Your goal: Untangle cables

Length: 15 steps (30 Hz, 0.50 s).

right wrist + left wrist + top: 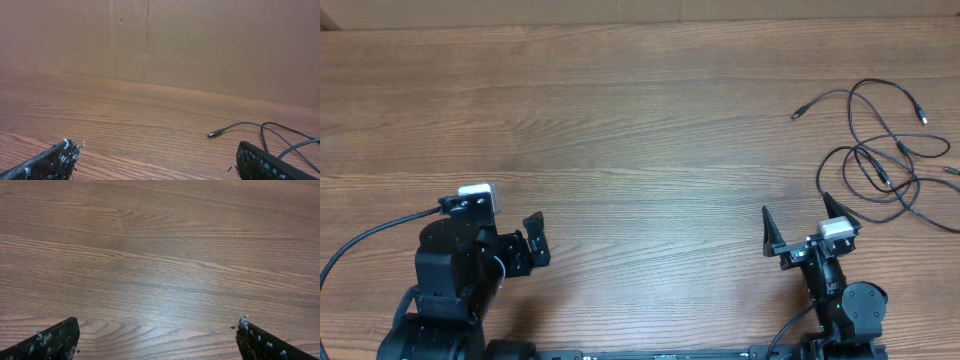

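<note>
The cables [885, 150] are thin black wires lying in a loose tangle of loops at the right of the wooden table, with silver-tipped plug ends at the upper left and upper right of the tangle. One plug end and some loops show in the right wrist view [260, 131]. My right gripper [798, 218] is open and empty, just near and left of the tangle; its right finger is close to the lowest loops. It also shows in the right wrist view [157, 155]. My left gripper [537, 238] is open and empty over bare wood at the near left, also seen in the left wrist view [157, 335].
A brown board wall [200, 45] stands behind the far table edge. A thick black arm cable [365, 240] runs off the left arm toward the left edge. Both arm bases sit at the near edge.
</note>
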Each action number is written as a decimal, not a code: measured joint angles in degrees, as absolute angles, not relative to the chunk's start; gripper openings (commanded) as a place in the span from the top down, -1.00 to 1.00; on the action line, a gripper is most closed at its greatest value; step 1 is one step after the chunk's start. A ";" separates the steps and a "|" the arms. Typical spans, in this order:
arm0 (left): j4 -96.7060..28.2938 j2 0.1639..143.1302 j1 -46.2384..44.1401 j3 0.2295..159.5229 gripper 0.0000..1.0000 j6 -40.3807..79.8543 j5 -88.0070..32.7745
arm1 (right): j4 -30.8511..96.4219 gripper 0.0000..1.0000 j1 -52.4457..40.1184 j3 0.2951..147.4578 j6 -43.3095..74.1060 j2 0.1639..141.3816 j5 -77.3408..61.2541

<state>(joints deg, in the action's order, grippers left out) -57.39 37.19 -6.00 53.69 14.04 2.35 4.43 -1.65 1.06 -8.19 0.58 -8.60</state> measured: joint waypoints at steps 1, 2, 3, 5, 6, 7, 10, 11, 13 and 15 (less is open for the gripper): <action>-57.39 37.19 -6.00 53.69 -0.99 14.04 2.35 | 4.40 -1.00 -1.65 1.06 -8.16 0.58 -8.60; -57.39 37.19 -6.00 53.69 -0.99 14.04 2.35 | 4.45 -1.00 -1.65 1.06 -8.16 0.58 -8.58; -57.36 37.19 -6.00 53.69 -0.99 14.04 2.35 | 4.40 -1.00 -1.65 1.06 -8.14 0.58 -8.60; -57.39 37.19 -6.00 53.69 -0.99 14.04 2.35 | 4.38 -1.00 -1.65 1.06 -8.14 0.58 -8.58; -57.36 37.19 -6.00 53.69 -0.99 14.06 2.35 | 4.40 -1.00 -1.65 1.06 -8.16 0.58 -8.58; -57.39 37.19 -6.00 53.69 -1.00 14.04 2.35 | 4.40 -1.00 -1.65 1.06 -8.19 0.58 -8.60; -57.36 37.19 -6.00 53.69 -0.99 14.04 2.35 | 4.40 -1.00 -1.65 1.06 -8.12 0.58 -8.58; -57.39 37.19 -6.00 53.69 -0.99 14.04 2.35 | 4.40 -1.00 -1.65 1.06 -8.16 0.58 -8.58; -57.41 37.12 -6.00 53.69 -0.99 14.02 2.42 | 4.40 -1.00 -1.65 1.06 -8.14 0.58 -8.60; -56.99 36.36 -5.96 53.47 -0.99 13.98 3.05 | 4.38 -1.00 -1.65 1.06 -8.14 0.58 -8.58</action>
<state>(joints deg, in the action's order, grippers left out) -56.99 36.36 -5.96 53.47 13.98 3.05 4.38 -1.65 1.06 -8.14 0.58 -8.58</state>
